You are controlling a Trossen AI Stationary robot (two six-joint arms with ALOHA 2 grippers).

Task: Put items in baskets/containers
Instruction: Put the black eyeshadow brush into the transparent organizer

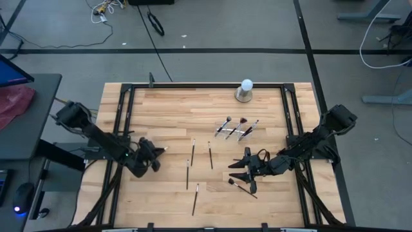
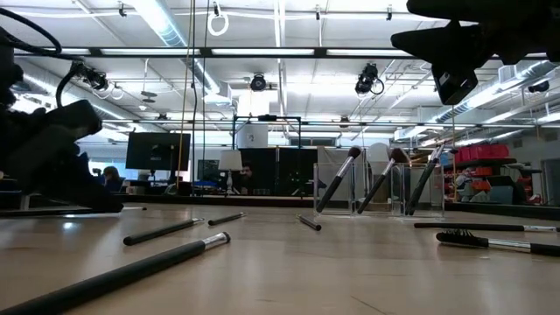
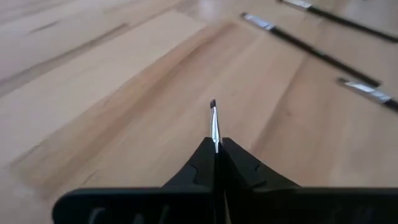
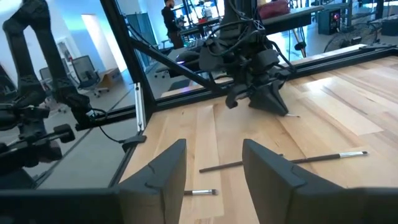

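left gripper (image 3: 215, 149): low over the wood at the table's left side; fingers pressed together on a thin brush (image 3: 214, 124), its silver ferrule and small dark tip poking out just ahead of the fingertips.
right gripper (image 4: 214, 163): raised above the table's right side; fingers (image 4: 168, 168) parted, nothing between them.
clear holder (image 2: 376, 188): beyond the right gripper, toward the far edge; upright, hard to make out against the wood.
brushes in holder (image 1: 235, 127): three or four, leaning at a slant, bristle heads up, some fluffy and reddish-brown.
loose brushes, centre (image 1: 193, 164): four slim dark handles lying flat between the two grippers, roughly parallel, apart from one another.
fluffy-tipped brush (image 1: 241, 186): flat on the wood just beside the right gripper, on its near side.
table (image 1: 167, 109): pale wood planks inside a black frame.
white ball on grey base (image 1: 245, 90): at the far edge, past the holder, well away from both grippers.
room beyond: monitors, ceiling lights, a person standing far off.
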